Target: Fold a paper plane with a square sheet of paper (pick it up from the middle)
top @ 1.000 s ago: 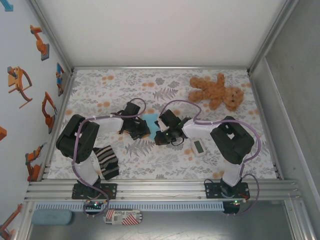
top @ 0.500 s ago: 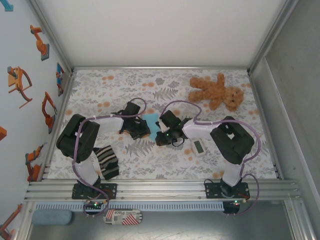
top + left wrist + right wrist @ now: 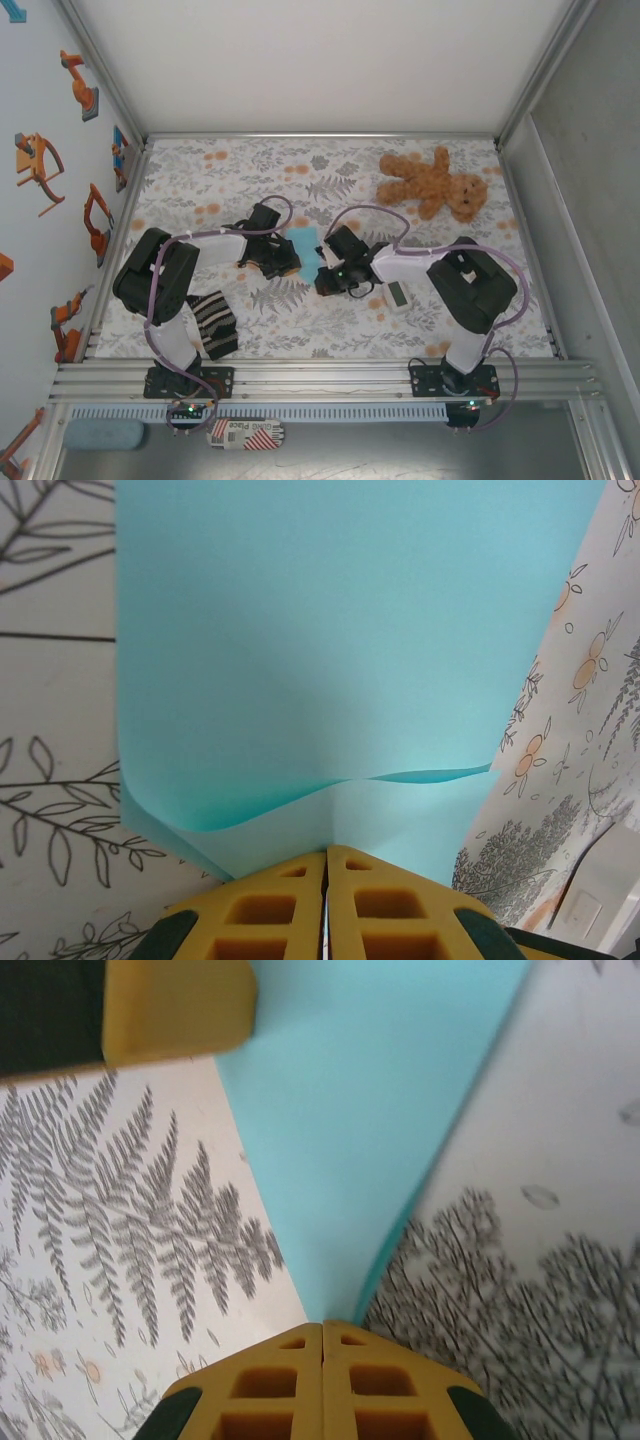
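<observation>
The square sheet of paper point(image 3: 305, 251) is light blue and lies between the two arms at mid-table, doubled over in a loose curl. My left gripper point(image 3: 287, 256) is shut on its left edge. In the left wrist view the yellow fingertips point(image 3: 290, 880) pinch the paper point(image 3: 340, 630), whose upper layer bows over the lower one. My right gripper point(image 3: 323, 268) is shut on the opposite edge. In the right wrist view the paper point(image 3: 350, 1110) narrows down into the closed gripper point(image 3: 323, 1326), and a left finger point(image 3: 170, 1005) shows at the top left.
A brown teddy bear point(image 3: 430, 183) lies at the back right. A small white gadget point(image 3: 397, 296) sits just right of the right wrist. A black-and-cream striped cloth point(image 3: 212, 325) lies by the left arm's base. Metal rails point(image 3: 320, 375) border the near edge.
The right gripper has slid slightly rightward and toward the near edge with its end of the paper. More of the blue sheet now shows between the grippers. The left gripper has barely moved.
</observation>
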`<move>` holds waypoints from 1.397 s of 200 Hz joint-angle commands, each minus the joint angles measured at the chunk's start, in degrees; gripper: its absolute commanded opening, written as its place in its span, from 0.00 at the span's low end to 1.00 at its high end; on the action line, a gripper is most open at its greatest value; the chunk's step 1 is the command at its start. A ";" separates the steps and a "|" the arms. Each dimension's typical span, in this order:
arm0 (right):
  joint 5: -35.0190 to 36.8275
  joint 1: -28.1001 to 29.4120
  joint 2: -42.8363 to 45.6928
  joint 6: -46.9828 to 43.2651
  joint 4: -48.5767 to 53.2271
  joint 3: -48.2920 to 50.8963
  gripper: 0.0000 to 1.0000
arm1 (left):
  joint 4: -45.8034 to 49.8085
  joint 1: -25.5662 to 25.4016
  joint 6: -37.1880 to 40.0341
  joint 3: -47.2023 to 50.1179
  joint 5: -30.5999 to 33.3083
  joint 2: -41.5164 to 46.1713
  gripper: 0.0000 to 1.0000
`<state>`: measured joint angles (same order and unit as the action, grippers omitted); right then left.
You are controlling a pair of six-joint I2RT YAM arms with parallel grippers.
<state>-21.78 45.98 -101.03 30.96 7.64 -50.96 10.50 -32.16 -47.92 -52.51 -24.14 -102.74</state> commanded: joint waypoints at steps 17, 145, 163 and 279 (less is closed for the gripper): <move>0.95 -0.11 4.39 -0.09 5.64 4.49 0.00 | 6.24 0.49 1.65 1.97 6.30 -4.40 0.08; 2.43 1.39 -3.36 5.60 -1.33 -7.57 0.00 | 5.57 0.23 0.90 0.71 4.52 -2.41 0.09; 2.77 1.40 -3.77 5.48 -1.12 -7.14 0.00 | 5.56 0.22 1.06 0.27 4.24 -1.87 0.09; 3.67 1.40 -6.61 5.23 1.58 -6.16 0.00 | -1.27 -0.43 1.87 0.20 -2.18 6.44 0.13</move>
<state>-19.84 47.11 -105.86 36.03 6.63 -57.08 12.49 -32.14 -46.44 -54.17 -24.10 -99.57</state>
